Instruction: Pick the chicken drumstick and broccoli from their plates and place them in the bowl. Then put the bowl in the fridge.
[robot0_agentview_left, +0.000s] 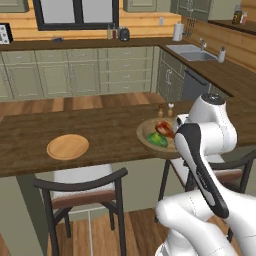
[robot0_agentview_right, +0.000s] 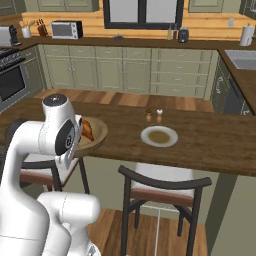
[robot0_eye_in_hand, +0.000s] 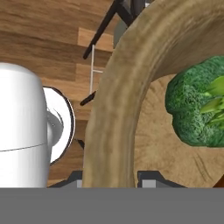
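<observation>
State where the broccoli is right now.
The broccoli lies inside the wooden bowl held in the air, beside the drumstick; in the left base view it sits right of the wooden plate.

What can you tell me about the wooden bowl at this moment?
The bowl is round, deep, tan wood with a thick rim. It is held upright in the air at the dark counter's near edge, above a chair. Inside lie the broccoli and the chicken drumstick. The fingers straddle its rim, one inside, one outside, apparently gripping it.

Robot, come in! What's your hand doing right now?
Gripper shut on the deep tan wooden bowl's rim. Green broccoli floret and reddish-brown drumstick inside. Dark chair below the counter edge.
</observation>
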